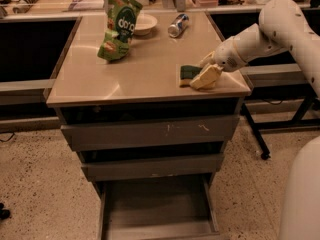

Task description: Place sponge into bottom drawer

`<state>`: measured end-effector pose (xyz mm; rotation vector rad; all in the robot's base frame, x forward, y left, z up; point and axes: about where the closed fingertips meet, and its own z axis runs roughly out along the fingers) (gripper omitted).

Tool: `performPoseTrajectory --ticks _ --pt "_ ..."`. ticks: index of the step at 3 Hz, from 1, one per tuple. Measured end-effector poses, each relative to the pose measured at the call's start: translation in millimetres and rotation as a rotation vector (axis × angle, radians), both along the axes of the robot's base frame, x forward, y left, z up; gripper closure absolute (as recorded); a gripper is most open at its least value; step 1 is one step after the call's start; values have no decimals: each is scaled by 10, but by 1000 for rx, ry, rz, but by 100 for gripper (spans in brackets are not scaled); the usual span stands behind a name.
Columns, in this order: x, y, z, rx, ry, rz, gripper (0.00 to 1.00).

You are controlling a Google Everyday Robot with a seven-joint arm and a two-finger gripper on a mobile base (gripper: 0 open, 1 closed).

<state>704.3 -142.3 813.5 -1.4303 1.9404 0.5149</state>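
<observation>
The sponge [188, 73], dark green on top with pale foam below, lies on the tan cabinet top [145, 69] near its front right corner. My gripper [205, 73] reaches in from the right and is right against the sponge's right end, low over the top. The white arm [280, 26] runs back to the upper right. The bottom drawer [155, 206] is pulled out at the foot of the cabinet, and its flat grey floor is bare.
A green snack bag [118, 28], a white bowl [142, 23] and a can [178, 25] lying on its side sit at the back of the top. The top drawer [150, 132] and middle drawer [152, 166] are shut. A table leg [252, 134] stands to the right.
</observation>
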Motion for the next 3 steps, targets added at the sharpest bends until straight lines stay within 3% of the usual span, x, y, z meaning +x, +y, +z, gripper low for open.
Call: performPoseTrajectory --ticks 1,2,3 --pt "0 1 -1 0 0 0 100" --pt "-1 1 0 0 0 0 100" --pt "-209 40 43 -25 -12 37 100"
